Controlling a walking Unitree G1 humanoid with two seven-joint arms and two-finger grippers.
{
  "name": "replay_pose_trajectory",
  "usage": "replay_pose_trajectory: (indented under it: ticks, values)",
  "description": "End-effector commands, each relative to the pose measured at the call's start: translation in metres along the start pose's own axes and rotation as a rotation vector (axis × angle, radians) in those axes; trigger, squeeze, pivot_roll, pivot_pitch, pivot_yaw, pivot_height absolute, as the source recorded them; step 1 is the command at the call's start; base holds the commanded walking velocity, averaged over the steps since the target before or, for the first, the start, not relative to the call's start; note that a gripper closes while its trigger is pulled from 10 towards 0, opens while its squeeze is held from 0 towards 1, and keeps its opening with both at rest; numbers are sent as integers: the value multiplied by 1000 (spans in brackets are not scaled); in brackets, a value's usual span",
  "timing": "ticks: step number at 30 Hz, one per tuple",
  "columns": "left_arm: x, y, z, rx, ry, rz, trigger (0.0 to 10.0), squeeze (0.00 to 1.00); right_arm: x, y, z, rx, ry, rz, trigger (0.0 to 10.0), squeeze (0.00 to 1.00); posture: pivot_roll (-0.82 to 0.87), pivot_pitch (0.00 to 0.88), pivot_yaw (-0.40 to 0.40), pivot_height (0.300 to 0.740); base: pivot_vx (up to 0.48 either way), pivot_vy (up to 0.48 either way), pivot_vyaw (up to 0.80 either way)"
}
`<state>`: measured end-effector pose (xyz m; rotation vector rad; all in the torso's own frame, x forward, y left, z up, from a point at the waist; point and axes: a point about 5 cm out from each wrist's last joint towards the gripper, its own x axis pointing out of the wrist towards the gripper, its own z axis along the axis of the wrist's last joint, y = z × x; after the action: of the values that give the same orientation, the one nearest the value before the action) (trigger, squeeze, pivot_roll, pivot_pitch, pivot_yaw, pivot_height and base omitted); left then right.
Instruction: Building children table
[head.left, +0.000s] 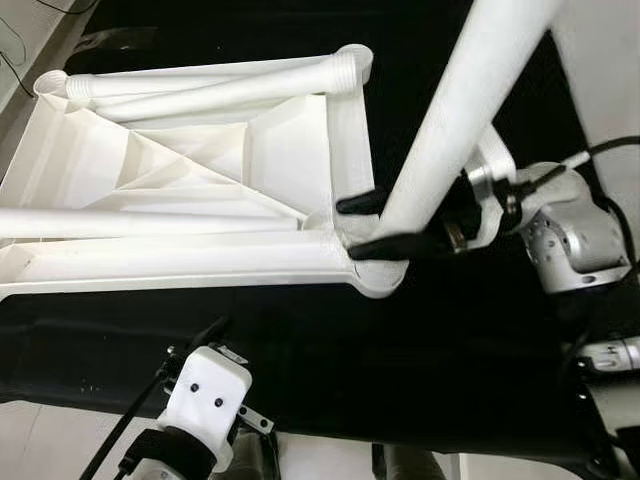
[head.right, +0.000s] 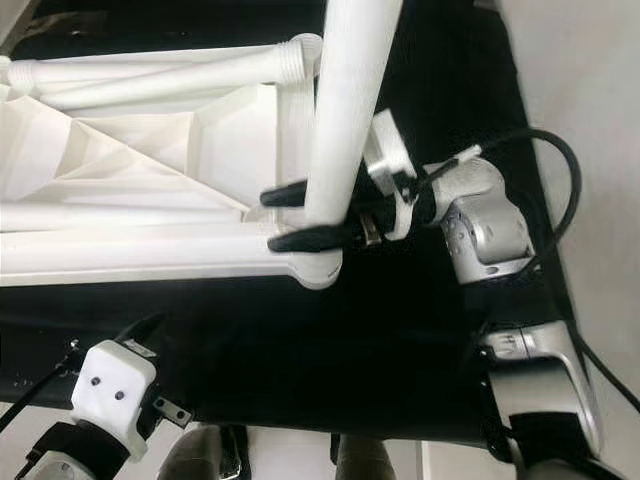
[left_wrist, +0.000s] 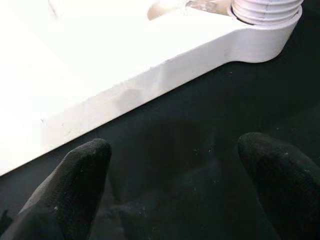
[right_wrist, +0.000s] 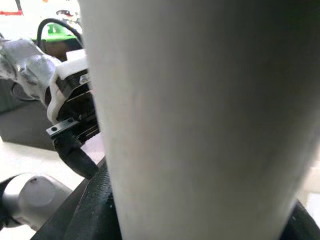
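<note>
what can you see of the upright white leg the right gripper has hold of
The table leg is a smooth, round white tube, plastic by the look of it. It stands upright at the near right corner socket of the upside-down white tabletop, running up out of the head views. The right gripper is shut on its lower end, one black finger on each side. In the left wrist view, threads show at its base in the socket. Other legs lie loose in the tabletop.

Right claw (head.right: 300, 215) around table leg (head.right: 345, 100)
</note>
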<state>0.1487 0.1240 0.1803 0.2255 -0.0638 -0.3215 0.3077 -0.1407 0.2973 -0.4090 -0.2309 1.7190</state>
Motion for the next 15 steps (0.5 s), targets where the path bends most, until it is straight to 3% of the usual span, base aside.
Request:
replay_pose_trajectory:
  ticks: [1,8,15]
  values:
    - [-3,-1,0,-3,15,0,10000,0,6,9,-23,94,80,71,10000,0,73,403,59,740,0,0,0]
    - [-2,-1,0,-3,12,4,10000,0,8,9,-17,88,86,96,10000,0,70,406,51,740,0,0,0]
    - [-1,-1,0,-4,10,2,10000,0,14,16,-22,180,57,163,10000,0,65,411,57,740,0,0,0]
